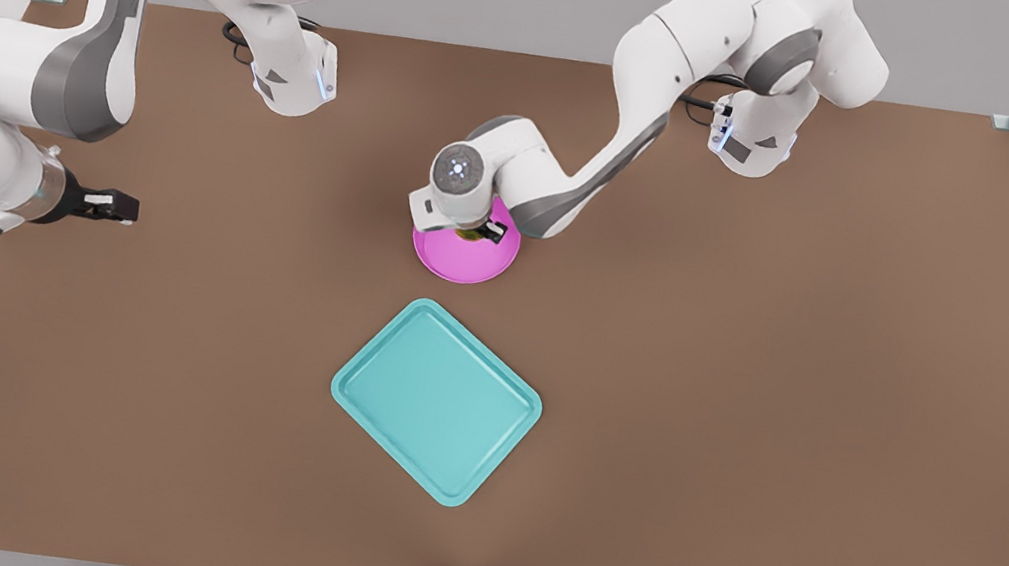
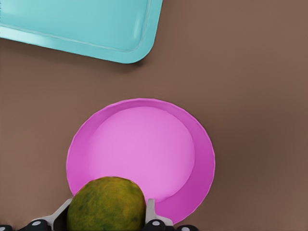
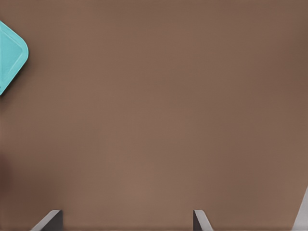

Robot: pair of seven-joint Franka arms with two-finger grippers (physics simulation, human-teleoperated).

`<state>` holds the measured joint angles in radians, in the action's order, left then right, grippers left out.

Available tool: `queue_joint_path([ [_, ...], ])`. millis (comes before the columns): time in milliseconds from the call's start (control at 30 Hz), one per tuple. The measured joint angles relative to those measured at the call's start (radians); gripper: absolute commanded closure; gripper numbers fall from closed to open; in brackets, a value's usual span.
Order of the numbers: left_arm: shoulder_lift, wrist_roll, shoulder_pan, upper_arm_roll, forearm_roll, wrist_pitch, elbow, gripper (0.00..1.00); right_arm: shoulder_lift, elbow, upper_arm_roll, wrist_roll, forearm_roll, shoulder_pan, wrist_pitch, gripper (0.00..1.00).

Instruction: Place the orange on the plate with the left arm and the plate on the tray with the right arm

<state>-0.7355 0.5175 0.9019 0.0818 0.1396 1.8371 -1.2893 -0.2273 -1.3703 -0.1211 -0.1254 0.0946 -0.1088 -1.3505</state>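
A: How is the orange [image 2: 106, 204] held?

B: It is clamped between the fingers [image 2: 151, 211] of the left gripper [image 1: 478, 232], directly over the near edge of the plate [image 2: 144, 149]. Whether it is touching the dish or is just above it cannot be told.

A: And beyond that gripper?

B: The tray [image 1: 436, 400] is seen past the plate, apart from it, on the table [image 1: 747, 413]. Nothing is lying in it.

A: What is done, what is left?

B: The orange is judged to be at the point of release, not yet let go. The plate has not been picked up, so the tray step is left entirely.

A: The right gripper [image 1: 108, 205]?

B: It is waiting well away from the plate, over bare table, with its fingers [image 3: 202, 222] spread apart and nothing between them.

A: Anything obscured?

B: The far part of the plate is covered by the left wrist in the front view.
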Motion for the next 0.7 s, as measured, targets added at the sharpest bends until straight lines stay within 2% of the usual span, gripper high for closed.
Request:
queue_joint_path([
  [33,-0.008,0.023,0.001,0.000,0.001,0.004,-0.002,0.00,0.000,0.000,0.000,0.000,-0.001,0.000,0.000,0.00],
  [233,0.014,0.136,-0.015,-0.017,0.007,-0.003,0.003,0.00,-0.002,0.000,0.000,-0.001,-0.003,0.000,-0.002,0.00],
  [267,0.061,0.142,-0.087,-0.034,0.012,-0.050,0.036,0.00,-0.003,0.000,0.000,-0.001,-0.007,0.000,-0.002,0.00],
  [300,0.095,0.138,-0.222,-0.044,0.013,-0.123,0.118,0.00,-0.011,-0.012,0.000,-0.001,-0.017,0.000,-0.003,0.00],
  [367,0.141,0.105,-0.451,-0.141,0.013,-0.268,0.254,0.00,-0.102,-0.057,0.000,0.000,-0.082,-0.007,-0.004,0.00],
  [400,0.160,0.078,-0.499,-0.229,0.012,-0.325,0.280,0.00,-0.139,-0.115,0.014,0.000,-0.137,-0.007,-0.025,0.00],
  [467,0.182,0.018,-0.538,-0.371,0.010,-0.414,0.316,0.00,-0.088,-0.340,0.107,0.001,-0.218,-0.007,-0.140,0.00],
  [500,0.224,-0.010,-0.596,-0.342,0.007,-0.440,0.286,0.00,-0.021,-0.489,0.161,0.002,-0.256,-0.005,-0.228,0.00],
  [533,0.286,-0.039,-0.713,-0.199,-0.042,-0.451,0.220,0.00,0.025,-0.604,0.210,0.003,-0.288,-0.007,-0.316,0.00],
  [567,0.376,-0.072,-0.778,-0.108,-0.102,-0.443,0.102,0.00,0.044,-0.679,0.253,0.006,-0.321,-0.009,-0.393,0.00],
  [633,0.509,-0.130,-0.823,-0.046,-0.154,-0.409,-0.051,0.00,0.057,-0.773,0.334,0.025,-0.377,-0.010,-0.523,0.00],
  [700,0.519,-0.183,-0.833,-0.029,-0.180,-0.398,-0.065,0.00,0.065,-0.882,0.390,0.047,-0.409,-0.015,-0.661,0.00],
])
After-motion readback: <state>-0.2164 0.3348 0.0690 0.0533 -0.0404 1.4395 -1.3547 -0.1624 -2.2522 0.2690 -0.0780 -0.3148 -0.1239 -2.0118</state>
